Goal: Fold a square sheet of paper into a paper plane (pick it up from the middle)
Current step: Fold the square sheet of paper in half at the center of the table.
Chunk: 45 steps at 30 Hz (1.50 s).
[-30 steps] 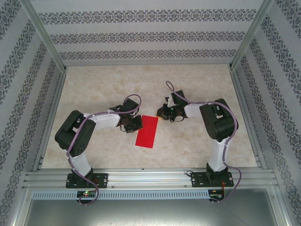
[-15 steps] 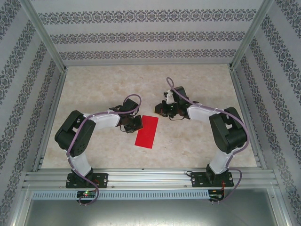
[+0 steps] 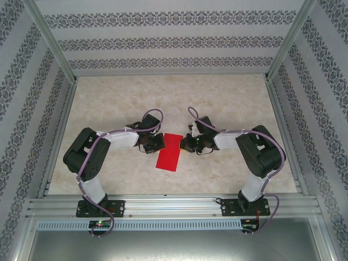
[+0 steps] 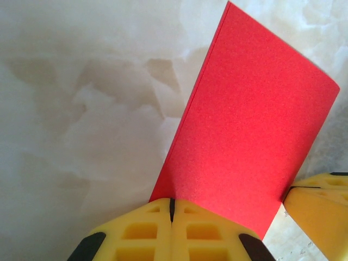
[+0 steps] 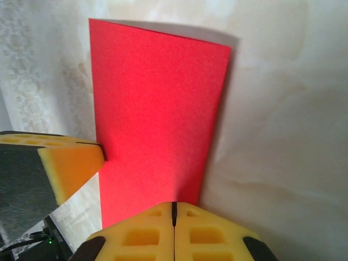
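Left gripper (image 3: 154, 142) is pinched tight, its yellow tips meeting one long edge of the single red square sheet of paper (image 3: 169, 152), which lies as a plain rectangle flat on the desk (image 3: 234, 103). Opposite, the right gripper (image 3: 187, 144) is equally closed against the other edge: two grippers, one sheet between them.

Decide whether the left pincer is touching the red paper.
Touching. The right wrist view shows the left pincer pressing its yellow tip against the red paper, no gap.
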### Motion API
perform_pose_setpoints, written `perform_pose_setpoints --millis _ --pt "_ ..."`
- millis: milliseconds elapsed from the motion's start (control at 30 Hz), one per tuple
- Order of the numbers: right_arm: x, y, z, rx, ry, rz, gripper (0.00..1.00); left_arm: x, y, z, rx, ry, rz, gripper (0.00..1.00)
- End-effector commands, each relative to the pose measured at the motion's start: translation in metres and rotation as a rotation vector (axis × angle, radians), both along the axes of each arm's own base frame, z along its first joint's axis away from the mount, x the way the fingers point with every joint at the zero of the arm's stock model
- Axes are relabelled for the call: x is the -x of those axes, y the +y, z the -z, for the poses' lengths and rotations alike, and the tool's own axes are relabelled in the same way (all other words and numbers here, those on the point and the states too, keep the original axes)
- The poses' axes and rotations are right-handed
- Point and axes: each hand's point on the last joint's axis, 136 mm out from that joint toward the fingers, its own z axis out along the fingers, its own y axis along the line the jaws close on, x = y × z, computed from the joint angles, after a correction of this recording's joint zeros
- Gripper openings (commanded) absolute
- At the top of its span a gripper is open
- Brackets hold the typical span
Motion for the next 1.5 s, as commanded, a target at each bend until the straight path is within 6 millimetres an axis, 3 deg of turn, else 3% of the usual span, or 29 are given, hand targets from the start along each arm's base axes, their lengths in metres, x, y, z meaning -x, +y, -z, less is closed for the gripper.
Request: perform_pose_setpoints --millis 0,167,233,367,533,600,800,933,1033,1200,1267,1367,1467 --pt "0.002 0.002 -0.009 0.001 -0.036 -0.006 0.08 0.023 0.019 0.023 -0.102 0.073 0.003 0.00" --pt "0.009 0.009 -0.038 -0.023 -0.095 -0.023 0.08 0.023 0.020 0.023 -0.101 0.074 0.001 0.00" --pt "0.020 0.019 -0.039 -0.051 -0.085 -0.048 0.08 0.023 0.020 0.023 -0.102 0.074 0.002 0.00" --pt "0.048 0.030 -0.020 -0.052 -0.039 -0.067 0.07 0.023 0.019 0.023 -0.104 0.076 0.006 0.00" --pt "0.080 0.029 0.017 0.002 0.041 -0.089 0.07 0.024 0.019 0.024 -0.099 0.080 0.004 0.00" --pt "0.085 0.028 0.022 0.004 0.055 -0.091 0.07 0.024 0.019 0.023 -0.105 0.079 0.006 0.00" --pt "0.085 0.027 -0.006 0.002 -0.012 -0.105 0.07 0.024 0.018 0.024 -0.102 0.080 0.010 0.00" --pt "0.093 0.042 -0.024 -0.057 -0.039 -0.163 0.07 0.023 0.018 0.024 -0.098 0.082 0.011 0.00" --pt "0.103 0.049 -0.013 -0.049 -0.006 -0.193 0.07 0.023 0.017 0.025 -0.096 0.083 0.013 0.00" --pt "0.118 0.040 0.020 -0.001 0.068 -0.177 0.07 0.024 0.017 0.025 -0.096 0.082 0.016 0.00" --pt "0.121 0.036 0.024 0.007 0.079 -0.170 0.07 0.023 0.017 0.024 -0.095 0.081 0.018 0.00" --pt "0.111 0.033 0.010 0.016 0.036 -0.146 0.07 0.024 0.019 0.021 -0.102 0.069 0.019 0.00" --pt "0.085 0.029 -0.018 0.034 -0.038 -0.124 0.07 0.023 0.023 0.018 -0.113 0.057 0.003 0.00"
